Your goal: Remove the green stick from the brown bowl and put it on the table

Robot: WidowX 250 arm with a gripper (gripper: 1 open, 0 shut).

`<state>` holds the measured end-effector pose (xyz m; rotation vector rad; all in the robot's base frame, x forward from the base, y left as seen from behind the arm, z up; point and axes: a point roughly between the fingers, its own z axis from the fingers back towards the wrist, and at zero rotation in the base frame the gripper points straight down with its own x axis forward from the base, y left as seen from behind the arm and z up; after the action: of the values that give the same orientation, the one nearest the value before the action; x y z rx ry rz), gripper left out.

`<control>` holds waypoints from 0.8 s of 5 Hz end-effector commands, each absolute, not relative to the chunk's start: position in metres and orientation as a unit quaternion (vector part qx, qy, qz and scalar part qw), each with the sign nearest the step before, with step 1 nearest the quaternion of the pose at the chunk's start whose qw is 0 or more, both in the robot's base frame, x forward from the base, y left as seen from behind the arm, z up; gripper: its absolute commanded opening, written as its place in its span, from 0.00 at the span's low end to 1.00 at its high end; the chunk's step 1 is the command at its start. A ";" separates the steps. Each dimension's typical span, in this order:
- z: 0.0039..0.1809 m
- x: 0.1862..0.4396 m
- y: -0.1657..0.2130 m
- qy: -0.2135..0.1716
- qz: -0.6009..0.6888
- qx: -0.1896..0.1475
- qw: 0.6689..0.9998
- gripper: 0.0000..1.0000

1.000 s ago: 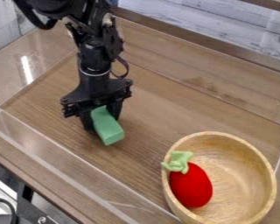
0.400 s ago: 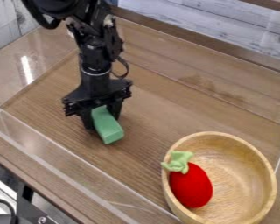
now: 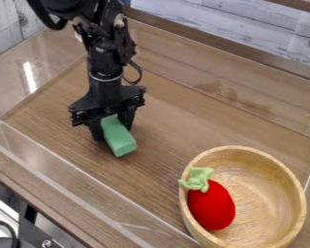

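The green stick (image 3: pixel 117 139) lies on the table (image 3: pixel 209 111), left of the brown bowl (image 3: pixel 277 174) and fully outside it. My gripper (image 3: pixel 109 118) points straight down over the stick's upper end, its black fingers (image 3: pixel 84 117) closed on that end, so it is shut on the stick. The stick's lower end rests on the wood. The bowl sits at the lower right and holds only a red strawberry toy (image 3: pixel 209 201) with light-green leaves.
Low clear acrylic walls (image 3: pixel 67 184) border the tabletop along the front and left. A pale plank wall (image 3: pixel 248 29) runs behind. The black arm (image 3: pixel 100 39) rises toward the upper left.
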<state>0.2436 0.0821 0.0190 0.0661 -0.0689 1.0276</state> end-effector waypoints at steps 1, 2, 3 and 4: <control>0.027 0.252 0.088 -0.048 0.496 0.027 0.867 0.00; 0.027 0.252 0.089 -0.046 0.495 0.028 0.867 0.00; 0.027 0.252 0.090 -0.044 0.494 0.028 0.868 0.00; 0.027 0.252 0.090 -0.042 0.493 0.029 0.869 0.00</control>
<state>0.2454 0.0847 0.0191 0.0683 -0.0514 1.0181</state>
